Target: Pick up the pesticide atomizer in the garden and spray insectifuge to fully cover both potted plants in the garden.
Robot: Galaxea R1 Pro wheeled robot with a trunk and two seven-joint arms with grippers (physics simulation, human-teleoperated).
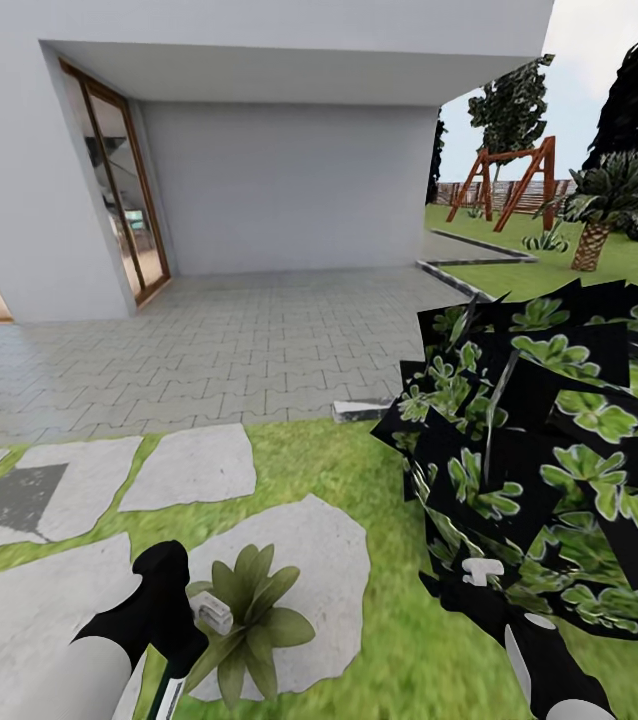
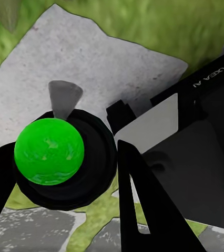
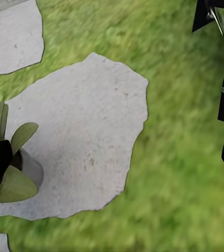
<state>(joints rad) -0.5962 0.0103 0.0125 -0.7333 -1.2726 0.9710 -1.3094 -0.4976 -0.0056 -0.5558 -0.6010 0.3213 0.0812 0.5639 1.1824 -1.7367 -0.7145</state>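
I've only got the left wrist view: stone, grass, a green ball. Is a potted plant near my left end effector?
Observer: Yes. In the head view the potted plant sits on a stepping stone, right beside the left end effector.
Operator: And the sprayer?
Observer: The pesticide atomizer is at that end effector's tip, next to the leaves.
Operator: Right arm?
Observer: The right end effector is low beside a big dark bush.

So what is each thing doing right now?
Pesticide atomizer: held up off the ground in the left pincer, beside the plant.
Potted plant: sitting on a grey stepping stone.
Right pincer: holding nothing, against the big bush.
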